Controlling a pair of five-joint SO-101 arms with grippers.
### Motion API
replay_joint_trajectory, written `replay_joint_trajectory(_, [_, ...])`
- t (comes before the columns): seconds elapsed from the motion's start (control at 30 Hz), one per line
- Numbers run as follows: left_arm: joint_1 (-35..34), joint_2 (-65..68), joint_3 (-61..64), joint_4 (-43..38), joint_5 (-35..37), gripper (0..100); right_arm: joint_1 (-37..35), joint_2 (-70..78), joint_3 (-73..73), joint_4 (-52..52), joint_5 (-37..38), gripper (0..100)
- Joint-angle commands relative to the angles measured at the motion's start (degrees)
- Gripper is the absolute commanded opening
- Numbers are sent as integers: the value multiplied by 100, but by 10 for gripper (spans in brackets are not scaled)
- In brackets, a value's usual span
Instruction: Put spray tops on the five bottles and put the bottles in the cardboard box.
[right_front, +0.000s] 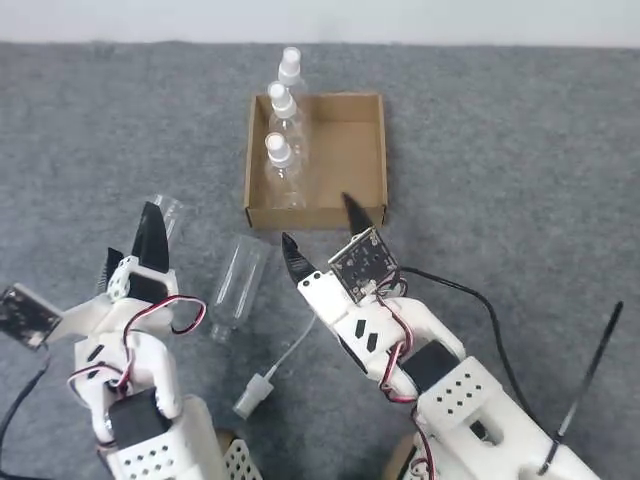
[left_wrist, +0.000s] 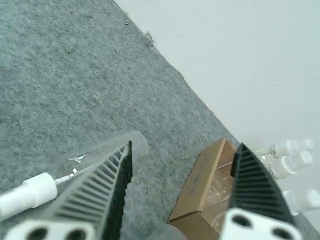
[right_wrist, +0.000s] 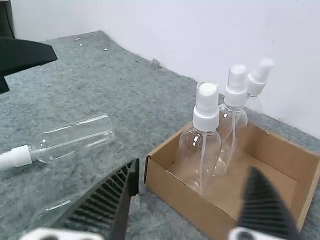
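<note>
**High view.** The box (right_front: 345, 150) sits on the mat (right_front: 520, 150). Three standing bottles (right_front: 284, 125), tops fitted, line its left wall, which leaves floor space for the remaining two. The farthest may stand just outside the far wall; the angle does not settle it. The bare bottle (right_front: 238, 285) lies flat between the arms, and the spray top (right_front: 255, 392) lies loose near its neck end, so both are placed for fitting. The right claw (right_front: 325, 238) hangs just short of the box's near wall, jaws apart and empty, with the bare bottle just to its left. The left claw (right_front: 130, 255) is spread and empty over the topped bottle (right_front: 168, 213).

**Left wrist view.** The left claw (left_wrist: 185, 147) is wide apart. The topped bottle (left_wrist: 95, 155) lies flat, passing behind one finger. Only its base end reaches the gap, so it is not gripped.

**Right wrist view.** The right claw (right_wrist: 195, 167) is spread and frames the box (right_wrist: 190, 200) and the standing bottles (right_wrist: 202, 145). The bare bottle (right_wrist: 47, 215) lies close behind one finger, outside the gap. The topped bottle (right_wrist: 75, 137) lies farther off.
</note>
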Motion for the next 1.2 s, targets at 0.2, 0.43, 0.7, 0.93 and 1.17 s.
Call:
replay_joint_trajectory(0.2, [18,-88,-57,-202,-53,298,-66,-374,-1152,1965,97,79])
replay_joint_trajectory(0.43, [18,-88,-57,-202,-53,298,-180,-374,-1547,2598,554,7])
replay_joint_trajectory(0.7, [18,-88,-57,-202,-53,298,-462,-312,-2875,4673,211,6])
replay_joint_trajectory(0.93, [-18,-88,-57,-202,-62,298,-462,-303,-3297,5437,44,6])
replay_joint_trajectory(1.17, [-26,-88,-57,-185,-387,298,-462,-277,-3420,5543,-492,8])
